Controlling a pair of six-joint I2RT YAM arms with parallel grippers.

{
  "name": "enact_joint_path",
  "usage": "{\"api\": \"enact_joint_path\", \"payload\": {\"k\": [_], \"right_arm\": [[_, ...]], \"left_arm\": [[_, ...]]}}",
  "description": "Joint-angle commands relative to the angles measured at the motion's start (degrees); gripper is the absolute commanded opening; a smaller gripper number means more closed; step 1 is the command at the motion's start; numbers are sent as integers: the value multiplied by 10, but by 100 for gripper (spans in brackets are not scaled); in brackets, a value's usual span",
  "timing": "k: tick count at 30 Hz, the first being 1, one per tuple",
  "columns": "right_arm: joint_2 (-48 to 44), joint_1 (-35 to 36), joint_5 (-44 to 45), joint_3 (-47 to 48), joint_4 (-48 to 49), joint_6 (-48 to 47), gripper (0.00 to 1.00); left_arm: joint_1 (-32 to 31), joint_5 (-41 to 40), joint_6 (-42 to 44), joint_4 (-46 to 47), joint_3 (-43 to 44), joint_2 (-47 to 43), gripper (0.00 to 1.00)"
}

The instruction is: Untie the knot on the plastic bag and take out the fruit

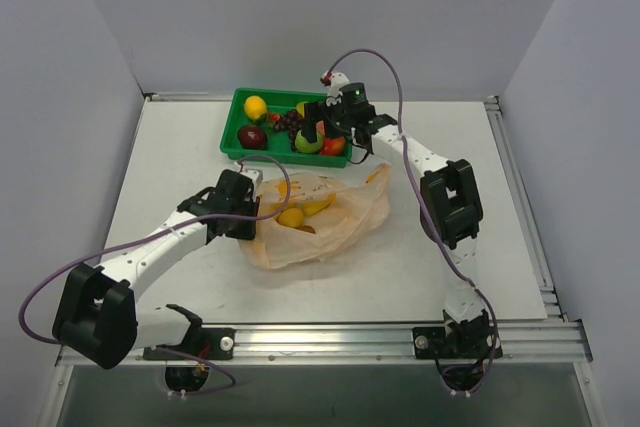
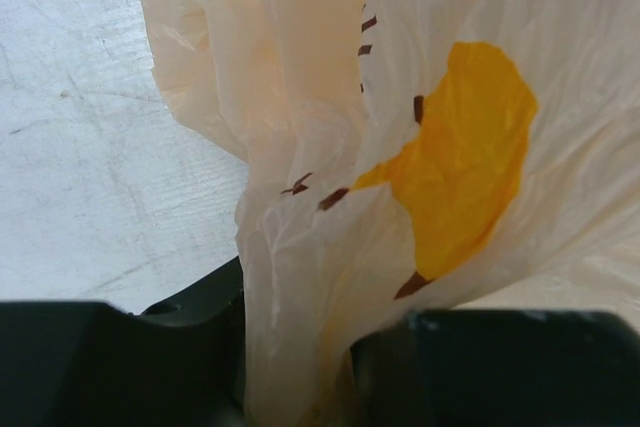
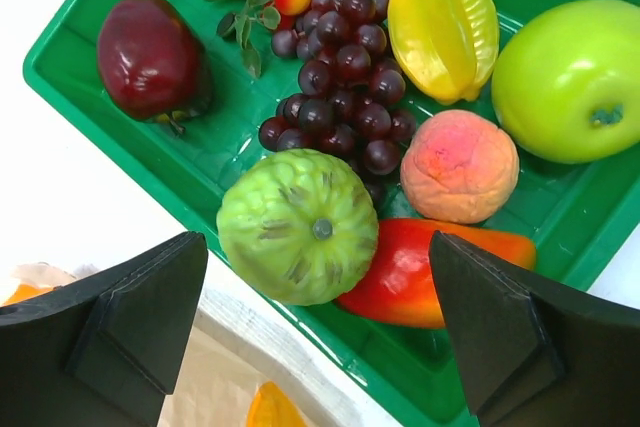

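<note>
The pale peach plastic bag [image 1: 322,219] lies crumpled mid-table with a yellow lemon-like fruit [image 1: 291,217] and a banana [image 1: 318,206] showing inside. No knot can be made out. My left gripper [image 1: 254,213] is shut on the bag's left edge. In the left wrist view the bag's plastic [image 2: 320,197], with a yellow banana print [image 2: 465,157], runs down between the left gripper's [image 2: 300,392] black jaws. My right gripper [image 1: 335,139] hangs open and empty over the near right part of the green tray [image 1: 270,158]. The right wrist view shows the right gripper [image 3: 320,322] above a ribbed green fruit [image 3: 298,226].
The green tray [image 3: 90,107] holds a dark red apple [image 3: 150,57], purple grapes [image 3: 340,87], a yellow star fruit [image 3: 443,25], a green apple [image 3: 570,77], a peach [image 3: 459,166] and a red-orange mango [image 3: 420,272]. The bag's far edge [image 3: 210,387] lies just before the tray.
</note>
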Motion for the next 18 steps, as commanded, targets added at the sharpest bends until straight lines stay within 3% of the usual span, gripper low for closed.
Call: {"api": "enact_joint_path", "payload": {"k": [1,6,9,11,14,18], "right_arm": [[-65,8,-3,-4,-10,-11,99],[-171,35,16,-89,-41,-22,93],[-285,76,47,-180,-47,-27,83],[-327,118,81,-243,-49,-34,70],[-390,162,100,-307,-51,-18,58],[-424,206,135,-367,-50,5,52]], "left_arm": [[5,9,-1,22,13,-9,34],[9,8,-2,23,10,-21,34],[9,4,-4,23,8,-32,34],[9,2,-5,23,6,-37,34],[9,3,-6,23,8,-42,34],[10,3,-11,24,5,-50,34]]}}
